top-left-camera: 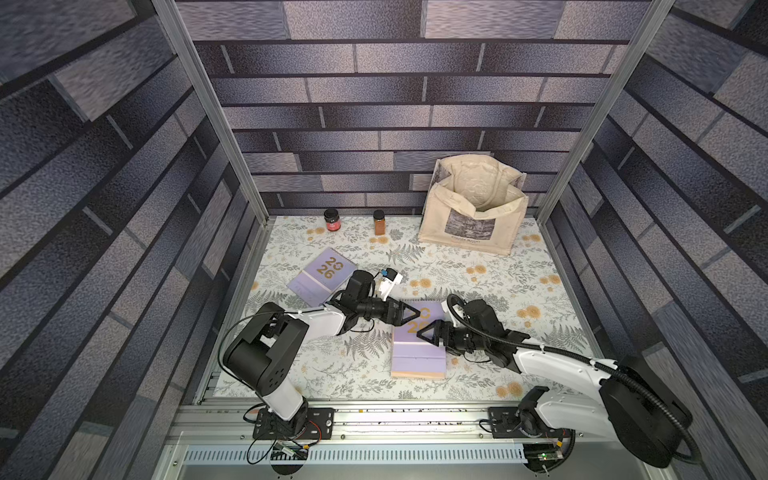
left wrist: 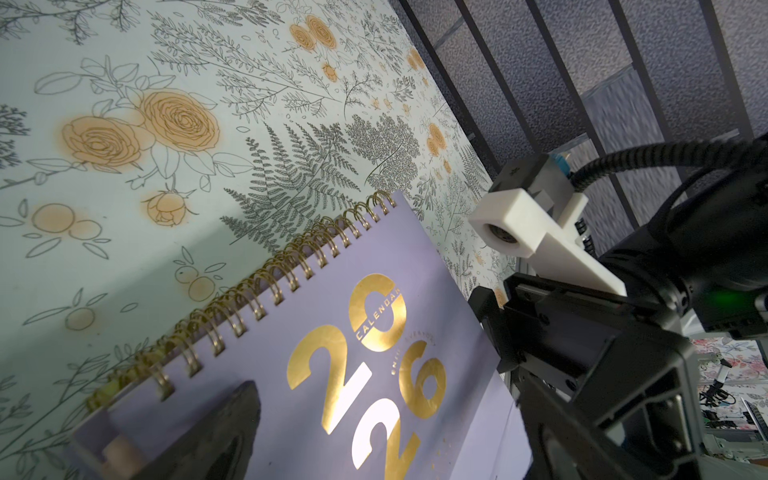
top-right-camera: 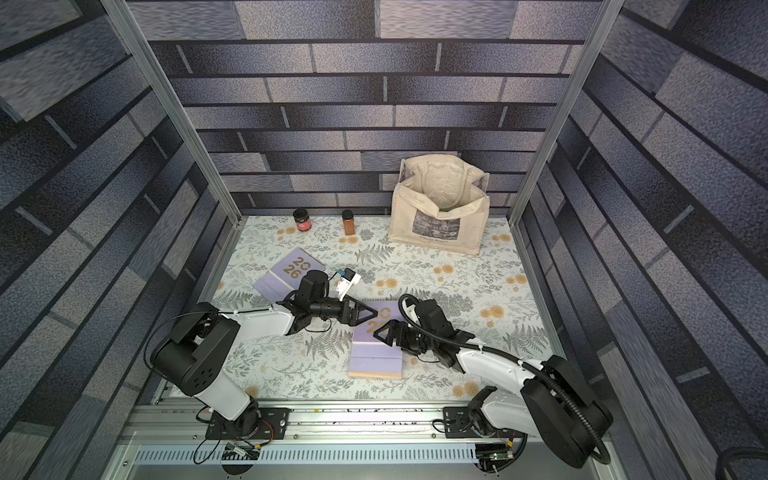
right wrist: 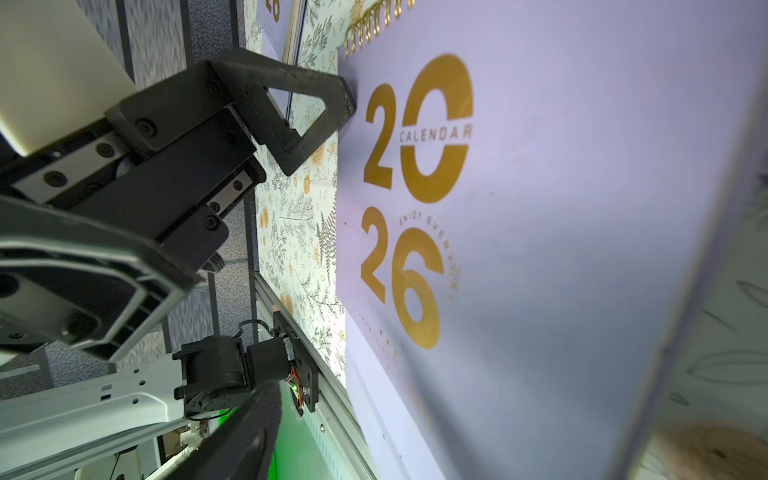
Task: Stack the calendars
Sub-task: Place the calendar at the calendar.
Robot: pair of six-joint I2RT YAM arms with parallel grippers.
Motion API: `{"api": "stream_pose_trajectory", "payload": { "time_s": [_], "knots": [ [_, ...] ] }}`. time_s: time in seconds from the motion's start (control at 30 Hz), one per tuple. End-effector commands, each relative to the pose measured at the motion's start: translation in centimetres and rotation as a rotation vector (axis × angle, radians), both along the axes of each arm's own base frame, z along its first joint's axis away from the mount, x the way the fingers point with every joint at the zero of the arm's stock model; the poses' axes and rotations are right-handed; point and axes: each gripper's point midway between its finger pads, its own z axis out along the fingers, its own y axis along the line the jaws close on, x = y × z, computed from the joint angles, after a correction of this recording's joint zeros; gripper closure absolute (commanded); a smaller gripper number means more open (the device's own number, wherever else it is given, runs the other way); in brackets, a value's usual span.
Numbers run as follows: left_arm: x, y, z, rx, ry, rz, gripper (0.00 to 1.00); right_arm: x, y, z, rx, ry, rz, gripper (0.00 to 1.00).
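The left gripper (top-left-camera: 404, 314), spread wide and empty, is held over one side of the lilac-topped stack (top-left-camera: 417, 357). The right gripper (top-left-camera: 430, 331), also parted with nothing held, is poised over the opposite side, probably so the edges can be squared. The stack is laid near the table's (top-left-camera: 519, 291) front middle. A lone lilac calendar (top-left-camera: 322, 276) is seen well apart, likely to be added next.

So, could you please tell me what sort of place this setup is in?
Probably a robot test cell, not a real room: aluminium frame posts, printed brick-pattern walls and a floral-papered tabletop.
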Motion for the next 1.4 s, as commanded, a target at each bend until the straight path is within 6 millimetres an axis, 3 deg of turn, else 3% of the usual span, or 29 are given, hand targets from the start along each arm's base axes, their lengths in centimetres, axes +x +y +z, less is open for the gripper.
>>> {"api": "stream_pose_trajectory", "payload": {
  "time_s": [0.0, 0.2, 0.4, 0.57, 0.7, 0.87, 1.07, 1.37],
  "knots": [
    [-0.3, 0.3, -1.9, 0.051, 0.059, 0.017, 0.0, -0.9, -2.8, -2.6, -0.186, 0.05, -0.037, 0.09],
    [-0.1, 0.2, -2.0, 0.054, 0.061, 0.021, 0.0, -1.0, -4.4, -2.6, -0.272, 0.047, -0.062, 0.01],
    [0.2, 0.2, -1.7, 0.053, 0.052, 0.03, 0.0, -0.8, -5.5, -2.1, -0.355, 0.02, -0.063, 0.0],
    [1.1, 0.3, 1.0, 0.046, -0.015, 0.058, 0.0, 0.3, -5.6, -0.8, -0.403, -0.019, -0.043, 0.0],
    [2.7, 1.8, 3.4, 0.063, -0.096, 0.153, 0.0, 1.3, -5.1, 0.2, -0.417, -0.045, -0.028, 0.0],
    [5.0, 5.4, 4.9, 0.105, -0.158, 0.317, 0.0, 2.4, -4.5, 0.5, -0.451, -0.043, -0.01, 0.0],
    [4.7, 7.7, 4.6, 0.127, -0.149, 0.367, 0.0, 3.5, -4.4, -0.1, -0.495, -0.037, -0.013, 0.0],
    [4.1, 8.6, 3.3, 0.146, -0.121, 0.39, 0.0, 4.6, -2.4, 0.2, -0.464, -0.039, 0.042, 0.0]
  ]
}}
